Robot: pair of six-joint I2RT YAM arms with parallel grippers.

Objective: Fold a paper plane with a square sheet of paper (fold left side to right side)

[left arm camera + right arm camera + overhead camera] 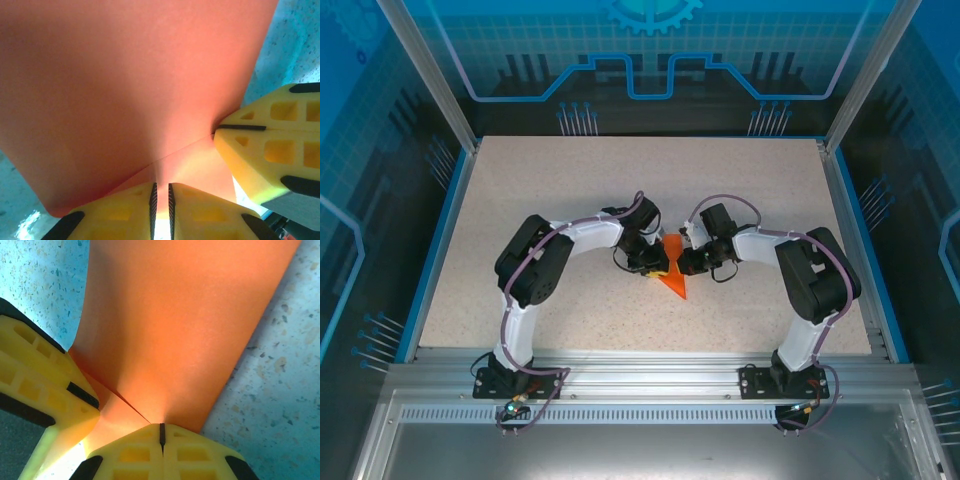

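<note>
The two arms meet nose to nose at the middle of the table (520, 210), over the orange paper (673, 282). It is a plain, creased sheet with its point aimed toward the arm bases. The left gripper (161, 187) is nearly closed and stands over the paper at a fold. Just beside it, the right gripper (161, 427) is clamped tight on the paper.

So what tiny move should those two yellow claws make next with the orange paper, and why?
Probably the yellow-fingered left gripper should carry the flap rightward, toward the right gripper. Both are at the thin, creased bright orange paper sheet close together, and a fold line runs between them, seemingly not yet flattened.
</note>
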